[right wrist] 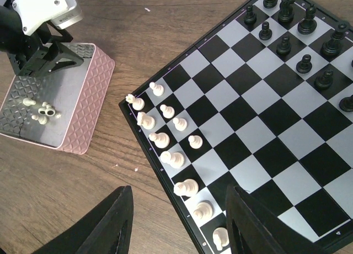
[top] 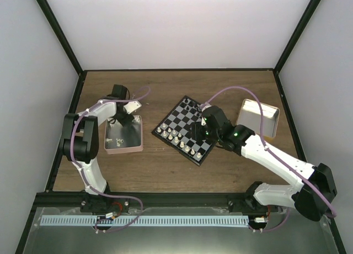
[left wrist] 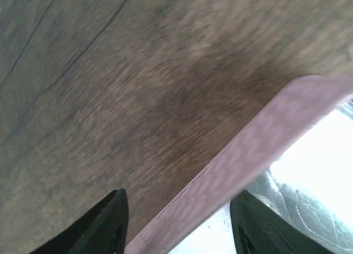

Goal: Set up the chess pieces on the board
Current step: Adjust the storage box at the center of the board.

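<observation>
Cream-white chess pieces [right wrist: 165, 139] stand in two ranks along one edge of the flat black-and-grey checked board [right wrist: 259, 127]. The outer rank looks nearly full and the inner one has only a few. Small black chess pieces [right wrist: 304, 63] crowd the opposite edge, also with gaps. The board sits turned like a diamond in the middle of the table.

I judge the job well past halfway, since only a small cluster of cream pieces [right wrist: 43, 111] waits in the shallow pink square tray [right wrist: 88, 99] off to the board's left.

My right gripper [right wrist: 179, 193] hovers over the cream side, jaws apart and holding nothing. My left gripper [left wrist: 181, 210] straddles the tray's wall, one finger outside and one over the inside. The gap is open and I see no piece in it, though that view is blurred.

A tan box with a silvery inside [top: 274, 121] lies right of the board. Everything rests on a dark brown wooden table [top: 231, 83], enclosed by plain white walls [top: 165, 27] with black frame struts.
</observation>
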Action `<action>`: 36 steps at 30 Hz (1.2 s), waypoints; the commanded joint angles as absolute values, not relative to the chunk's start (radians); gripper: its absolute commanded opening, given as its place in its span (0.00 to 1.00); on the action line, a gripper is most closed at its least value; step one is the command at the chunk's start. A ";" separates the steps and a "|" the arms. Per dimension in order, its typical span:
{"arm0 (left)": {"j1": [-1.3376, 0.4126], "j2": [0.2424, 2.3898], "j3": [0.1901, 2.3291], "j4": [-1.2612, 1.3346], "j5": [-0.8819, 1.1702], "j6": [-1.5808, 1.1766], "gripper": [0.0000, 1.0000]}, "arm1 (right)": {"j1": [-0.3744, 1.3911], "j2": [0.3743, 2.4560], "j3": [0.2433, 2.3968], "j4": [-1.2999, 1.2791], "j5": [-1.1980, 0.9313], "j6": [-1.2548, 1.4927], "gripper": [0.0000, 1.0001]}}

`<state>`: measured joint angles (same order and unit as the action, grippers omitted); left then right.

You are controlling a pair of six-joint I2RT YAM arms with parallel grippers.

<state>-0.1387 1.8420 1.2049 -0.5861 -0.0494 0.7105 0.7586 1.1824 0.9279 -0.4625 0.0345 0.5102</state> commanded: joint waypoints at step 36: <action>-0.058 1.799 1.170 -0.501 -0.007 0.592 0.31 | 0.753 1.135 0.909 -0.447 0.063 0.528 0.47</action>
